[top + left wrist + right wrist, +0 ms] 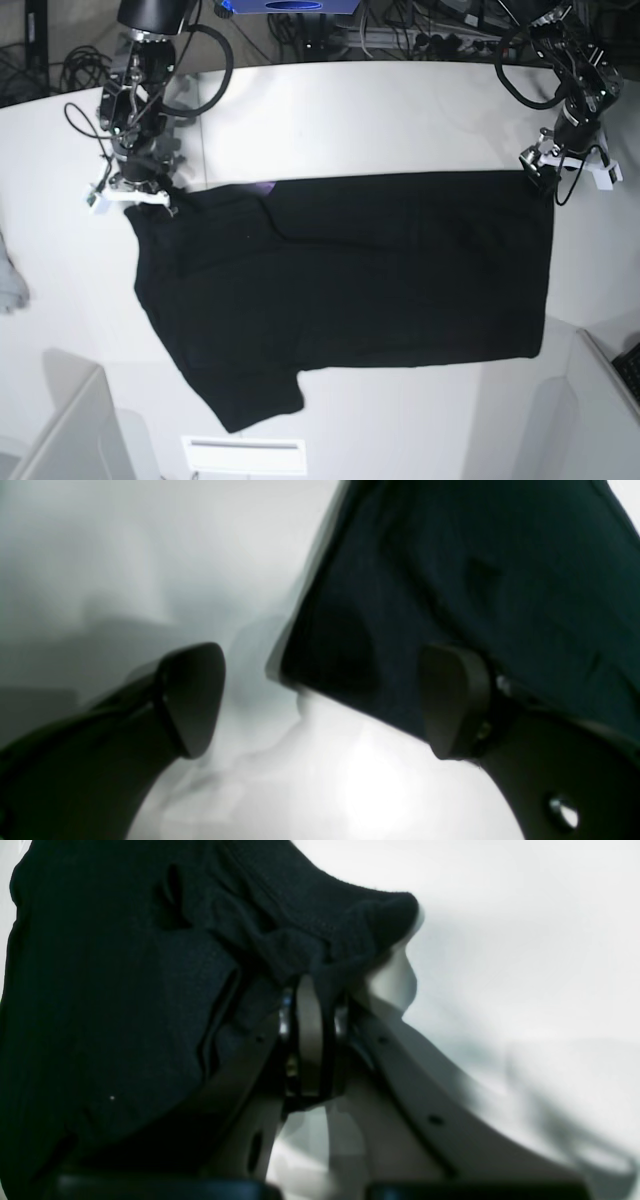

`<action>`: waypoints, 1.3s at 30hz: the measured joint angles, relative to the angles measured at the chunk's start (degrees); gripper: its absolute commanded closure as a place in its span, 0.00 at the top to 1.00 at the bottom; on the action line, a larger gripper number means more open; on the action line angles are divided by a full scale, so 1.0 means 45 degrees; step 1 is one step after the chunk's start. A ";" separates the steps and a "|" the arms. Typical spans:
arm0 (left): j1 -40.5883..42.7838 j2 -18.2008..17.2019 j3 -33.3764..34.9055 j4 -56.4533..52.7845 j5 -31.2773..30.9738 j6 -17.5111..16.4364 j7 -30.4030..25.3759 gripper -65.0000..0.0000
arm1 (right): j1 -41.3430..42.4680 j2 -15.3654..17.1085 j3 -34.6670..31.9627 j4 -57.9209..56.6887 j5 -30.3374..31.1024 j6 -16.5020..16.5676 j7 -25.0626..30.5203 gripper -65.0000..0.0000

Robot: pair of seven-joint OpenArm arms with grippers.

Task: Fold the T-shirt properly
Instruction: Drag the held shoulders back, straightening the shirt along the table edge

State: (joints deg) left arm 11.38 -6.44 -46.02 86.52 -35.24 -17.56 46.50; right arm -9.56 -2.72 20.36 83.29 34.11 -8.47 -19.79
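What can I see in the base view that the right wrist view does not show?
Only the base view shows the whole T-shirt folded in half on the table, the left gripper at its far corner, and a grey cloth. Only the right wrist view shows the right gripper shut on bunched fabric. Both show the black shirt on the white surface.

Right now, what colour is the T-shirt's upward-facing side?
Plain black T-shirt; clearest in the base view.
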 measured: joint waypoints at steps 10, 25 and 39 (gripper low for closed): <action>-0.0500 -0.0058 0.0053 -0.0631 -0.0180 -0.0087 -0.0199 0.82 | -0.0005 0.0000 0.0005 0.0039 0.0005 0.0000 -0.0078 0.00; -0.0393 -0.0053 0.0058 -0.0869 -0.0083 -0.0053 -0.0005 0.05 | -0.0015 -0.0005 0.0005 0.0049 0.0005 0.0000 -0.0083 0.00; 0.0835 -0.0248 0.0301 0.0389 0.0578 0.0029 0.0282 0.00 | -0.1535 -0.0097 -0.0024 0.2045 -0.0053 -0.0253 -0.0986 0.00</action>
State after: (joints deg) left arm 15.14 -7.55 -44.66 88.27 -32.64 -17.43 47.77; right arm -16.47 -3.16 20.25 92.49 33.87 -9.61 -24.23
